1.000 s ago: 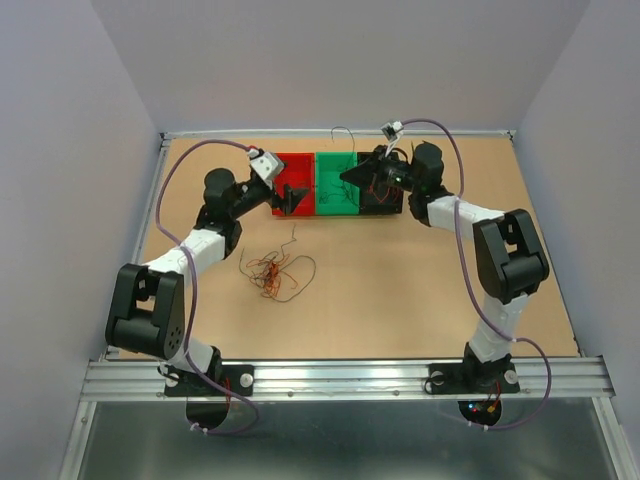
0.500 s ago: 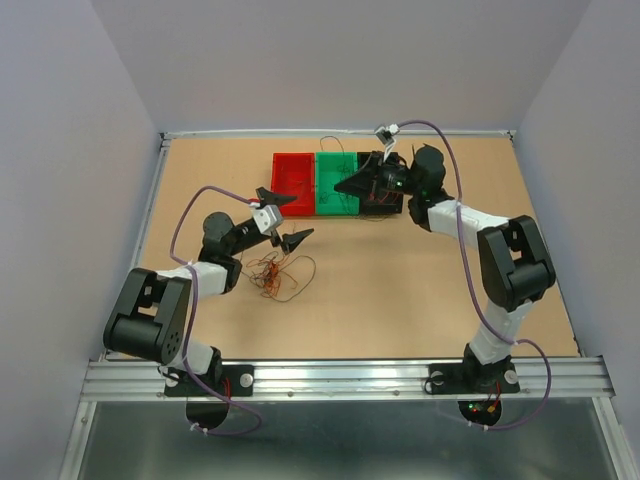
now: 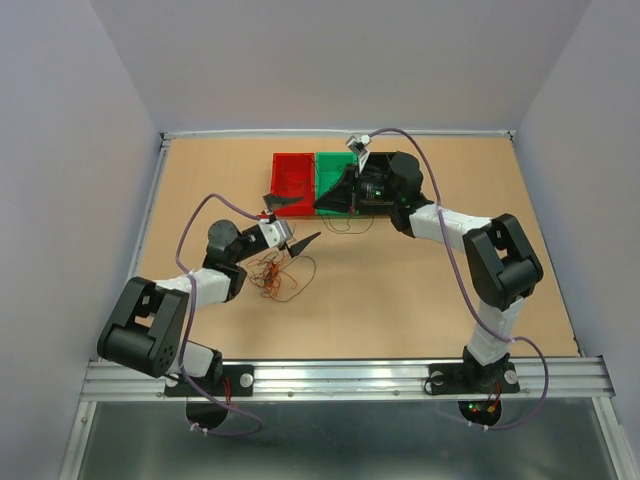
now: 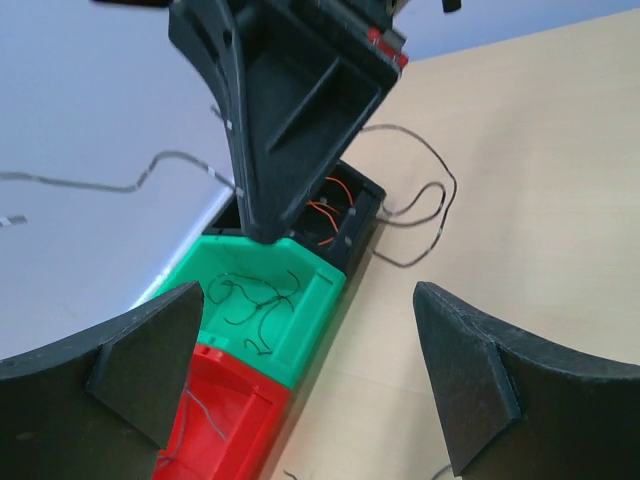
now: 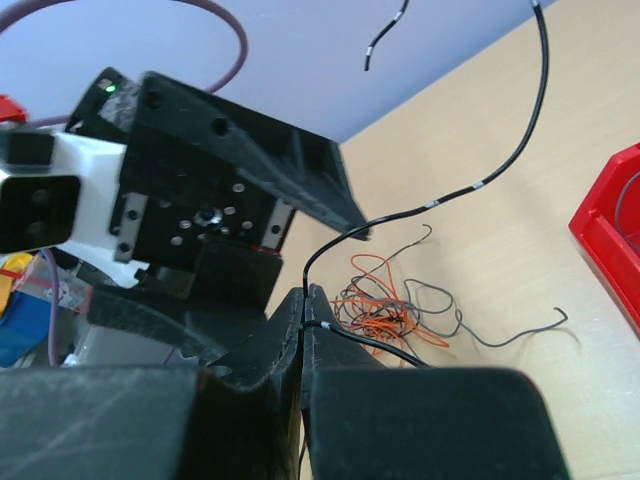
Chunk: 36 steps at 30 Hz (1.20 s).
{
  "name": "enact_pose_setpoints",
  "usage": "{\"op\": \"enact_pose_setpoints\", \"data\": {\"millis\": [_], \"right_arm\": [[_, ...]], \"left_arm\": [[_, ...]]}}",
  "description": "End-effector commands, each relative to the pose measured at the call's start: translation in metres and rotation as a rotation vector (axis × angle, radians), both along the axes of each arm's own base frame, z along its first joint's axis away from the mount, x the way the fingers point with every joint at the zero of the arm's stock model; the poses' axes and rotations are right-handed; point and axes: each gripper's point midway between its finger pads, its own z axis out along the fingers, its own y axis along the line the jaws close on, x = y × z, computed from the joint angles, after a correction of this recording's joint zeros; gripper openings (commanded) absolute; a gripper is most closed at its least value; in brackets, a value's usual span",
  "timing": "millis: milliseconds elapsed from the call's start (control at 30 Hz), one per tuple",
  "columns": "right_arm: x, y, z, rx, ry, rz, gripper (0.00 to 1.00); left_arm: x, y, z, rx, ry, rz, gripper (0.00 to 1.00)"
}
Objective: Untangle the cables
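The cables lie as a clump (image 3: pixel 275 275) of orange and dark loops on the table, also seen in the right wrist view (image 5: pixel 385 310). My left gripper (image 3: pixel 290 222) hovers just behind the clump, open and empty (image 4: pixel 310 380). My right gripper (image 3: pixel 335 197) is at the front edge of the green bin, shut on a thin black cable (image 5: pixel 480 185) that arcs up and away from the fingertips (image 5: pixel 305 300). Dark cable loops (image 4: pixel 430 210) trail on the table beside the black bin.
Three bins stand in a row at the back: red (image 3: pixel 293 172), green (image 3: pixel 333 165), black (image 3: pixel 388 205), the last mostly hidden under my right arm. Green holds dark wires (image 4: pixel 255 300), black holds orange ones (image 4: pixel 330 212), red a thin grey one (image 4: pixel 205 425).
My left arm has pulled back from the red bin to just behind the clump, still open. My right gripper has moved left from over the green bin to its front, still shut on the cable.
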Motion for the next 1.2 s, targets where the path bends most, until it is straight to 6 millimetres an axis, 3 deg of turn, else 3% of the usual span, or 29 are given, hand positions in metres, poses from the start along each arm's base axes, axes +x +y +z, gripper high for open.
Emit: {"op": "enact_pose_setpoints", "data": {"millis": [0,200,433,633,800,1167], "right_arm": [[0.006,0.013,0.023,0.046,-0.071,-0.005,0.01],[0.018,0.014,0.021,0.046,-0.046,-0.068,0.01],[0.028,0.014,0.029,0.067,-0.047,-0.154,0.01],[0.021,0.02,0.035,0.079,-0.08,-0.146,0.01],[0.012,0.027,0.041,0.1,-0.107,-0.123,0.01],[-0.002,0.025,0.064,0.178,-0.194,-0.126,0.0]], "left_arm": [[-0.03,0.015,0.116,-0.168,-0.579,0.072,0.99],[-0.037,0.013,0.115,-0.161,-0.603,0.069,0.99],[-0.03,-0.002,0.109,-0.159,-0.52,0.052,0.99],[-0.022,-0.008,0.113,-0.215,-0.404,0.017,0.99],[-0.004,-0.006,0.118,-0.248,-0.34,0.074,0.99],[0.019,-0.014,0.091,-0.219,-0.243,0.111,0.99]]}}
